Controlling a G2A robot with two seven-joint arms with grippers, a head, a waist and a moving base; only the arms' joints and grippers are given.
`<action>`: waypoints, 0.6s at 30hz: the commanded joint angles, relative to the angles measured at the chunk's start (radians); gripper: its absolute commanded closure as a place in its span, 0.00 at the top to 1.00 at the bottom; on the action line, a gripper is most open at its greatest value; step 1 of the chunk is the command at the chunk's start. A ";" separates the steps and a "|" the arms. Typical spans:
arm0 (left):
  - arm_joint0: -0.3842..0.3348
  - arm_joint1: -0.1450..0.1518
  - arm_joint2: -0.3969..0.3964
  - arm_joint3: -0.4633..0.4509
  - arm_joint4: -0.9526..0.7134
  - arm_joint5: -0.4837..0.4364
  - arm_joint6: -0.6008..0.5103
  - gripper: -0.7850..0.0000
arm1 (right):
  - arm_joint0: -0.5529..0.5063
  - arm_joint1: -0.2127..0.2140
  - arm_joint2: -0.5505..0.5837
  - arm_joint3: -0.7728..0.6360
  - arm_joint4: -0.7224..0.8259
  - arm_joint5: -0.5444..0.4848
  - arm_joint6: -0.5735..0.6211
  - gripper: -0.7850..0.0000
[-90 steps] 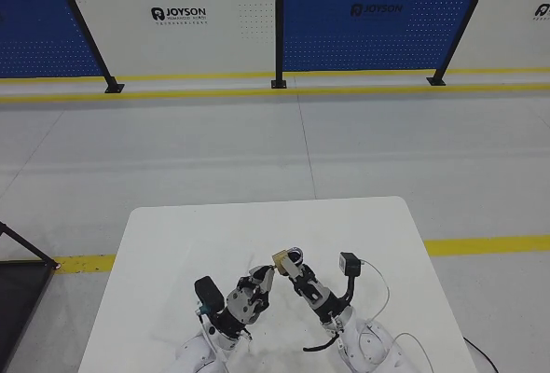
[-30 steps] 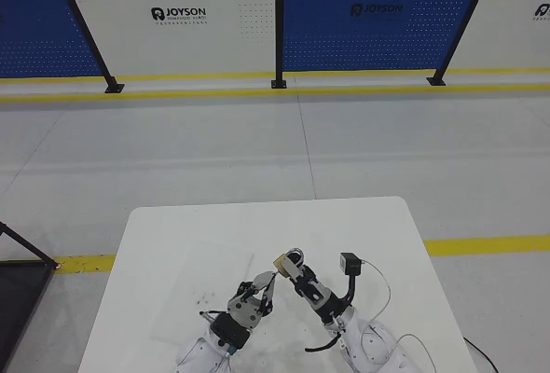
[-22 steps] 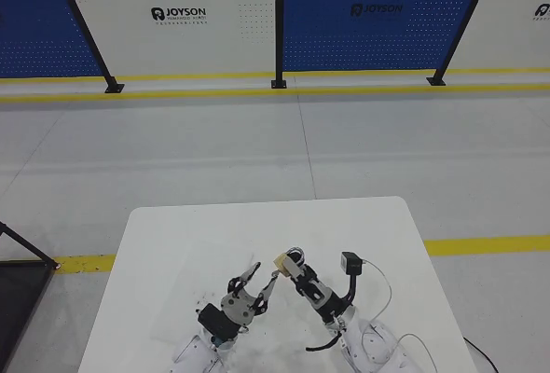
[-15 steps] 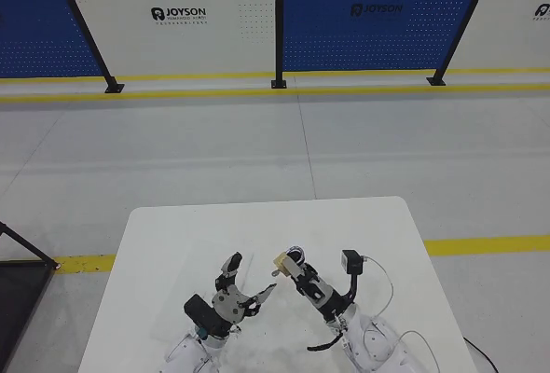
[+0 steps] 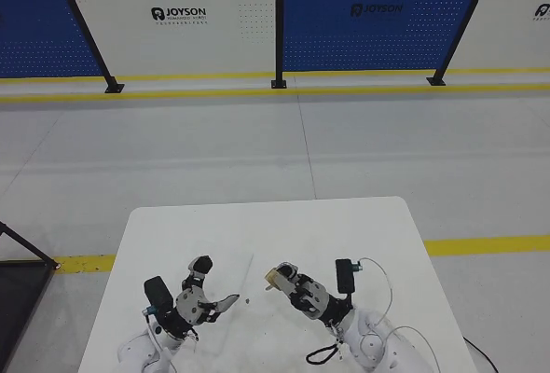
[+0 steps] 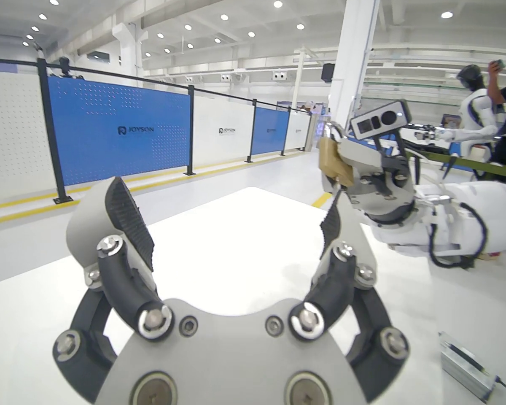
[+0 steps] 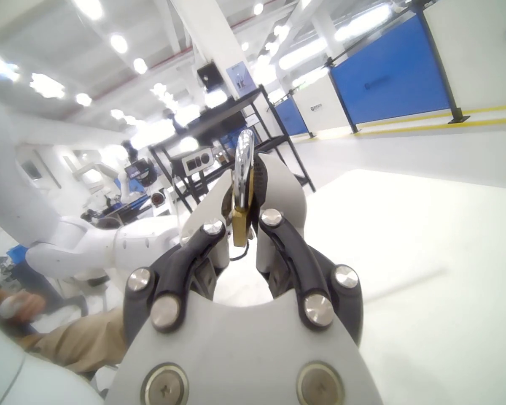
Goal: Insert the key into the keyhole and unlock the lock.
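My right gripper [image 5: 278, 277] is shut on a brass padlock [image 5: 272, 276] and holds it above the middle of the white table [image 5: 350, 224]. Its own view shows the brass body [image 7: 239, 225] pinched between the fingers [image 7: 278, 195], with the silver shackle [image 7: 244, 153] sticking out past them. My left gripper [image 5: 210, 291] hovers to the left of the lock, apart from it, open and holding nothing. From the left wrist the padlock [image 6: 332, 161] appears beyond the spread pads [image 6: 126, 212]. A thin dark piece [image 6: 339, 189] hangs under the lock body; I cannot tell whether it is the key.
A small dark item [image 5: 244, 300] lies on the table between the two grippers. A grey metal block [image 6: 464, 364] shows at the lower right of the left wrist's view. A black rack [image 5: 0, 247] stands off the table's left side.
My left gripper has opened and drawn back to the left, away from the padlock it was touching. The right gripper has shifted slightly left and nearer with the lock.
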 commanded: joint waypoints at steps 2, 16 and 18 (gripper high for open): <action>-0.003 0.003 0.012 0.009 -0.041 -0.083 -0.061 1.00 | 0.004 -0.007 -0.015 0.016 -0.035 0.044 -0.070 0.00; 0.001 0.003 0.035 -0.018 -0.070 -0.107 -0.099 1.00 | -0.007 -0.010 -0.022 0.000 0.126 0.047 -0.064 0.00; 0.009 0.004 0.046 -0.032 -0.070 -0.114 -0.107 1.00 | -0.002 -0.010 -0.030 0.001 0.186 0.042 -0.028 0.00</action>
